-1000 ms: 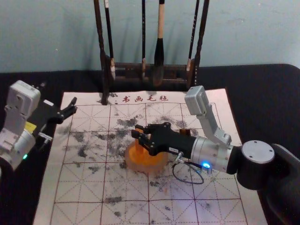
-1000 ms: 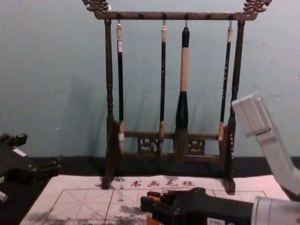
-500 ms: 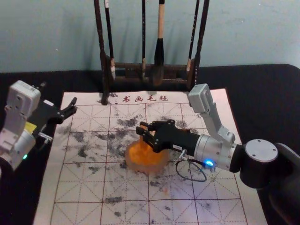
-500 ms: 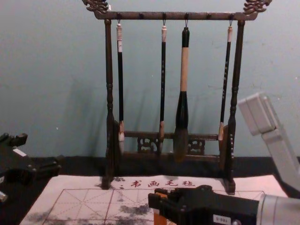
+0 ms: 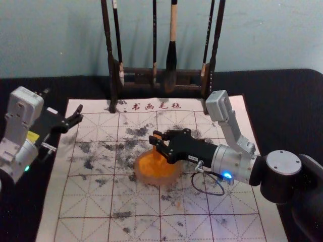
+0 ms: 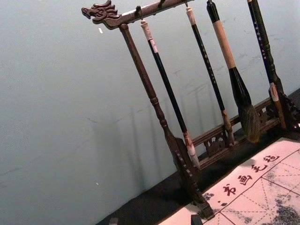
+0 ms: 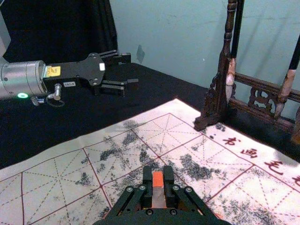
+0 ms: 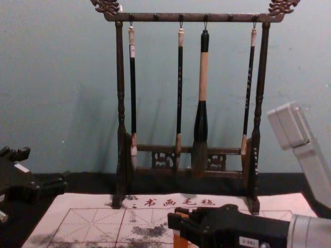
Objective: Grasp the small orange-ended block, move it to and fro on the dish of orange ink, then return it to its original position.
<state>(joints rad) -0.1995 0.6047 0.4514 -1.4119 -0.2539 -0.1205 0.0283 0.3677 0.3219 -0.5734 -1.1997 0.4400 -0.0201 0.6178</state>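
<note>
Gridded mat (image 5: 91, 201), right pincer (image 5: 155, 137) over dish (image 5: 157, 182), tight around orange block (image 7: 158, 179), open left pincer (image 5: 78, 115) by mat's left edge.

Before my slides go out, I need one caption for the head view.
The right gripper holding a small orange block over the dish of orange ink, brushes hanging behind.

The small block (image 5: 158, 135) is slim and straight-sided, orange at the end, with a paler stretch showing in the right wrist view. It stands roughly upright, pinched between the tips of the right end effector (image 5: 155, 138). Below those tips lies the dish (image 5: 143, 178), round and pale-rimmed, holding bright orange ink (image 5: 151, 169); whether the block touches the ink is unclear
</note>
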